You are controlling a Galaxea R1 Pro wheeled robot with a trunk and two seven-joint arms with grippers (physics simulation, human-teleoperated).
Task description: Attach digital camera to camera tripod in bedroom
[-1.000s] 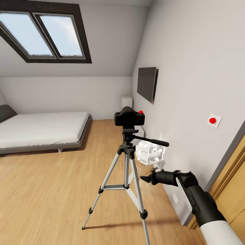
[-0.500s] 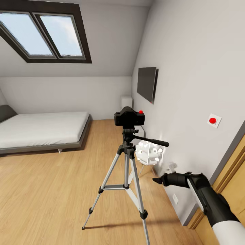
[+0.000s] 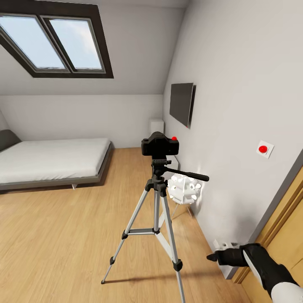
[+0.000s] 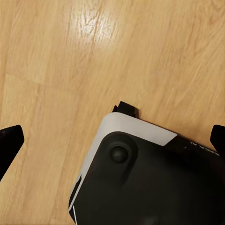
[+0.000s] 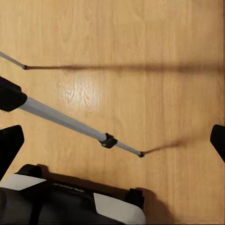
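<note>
The black digital camera [image 3: 160, 146], its red button [image 3: 174, 138] on top, sits upright on the head of the camera tripod [image 3: 156, 202], which stands on the wood floor with its silver legs spread. The pan handle [image 3: 187, 174] points right. My right gripper [image 3: 215, 257] hangs low to the right of the tripod, apart from it, near the wall. In the right wrist view the right gripper [image 5: 113, 139] is open and empty above a tripod leg [image 5: 61, 119]. The left gripper [image 4: 113, 139] is open over the floor and my base [image 4: 140, 187].
A low bed [image 3: 50, 160] lies at the left under the skylight [image 3: 54, 40]. A flat black screen [image 3: 182, 103] and a white switch with a red button [image 3: 264, 148] are on the right wall. A white perforated object [image 3: 184, 189] stands behind the tripod. A wooden door [image 3: 286, 235] is at the right.
My right arm has dropped and drawn back from beside the pan handle to low near the wall. Camera and tripod have not moved.
</note>
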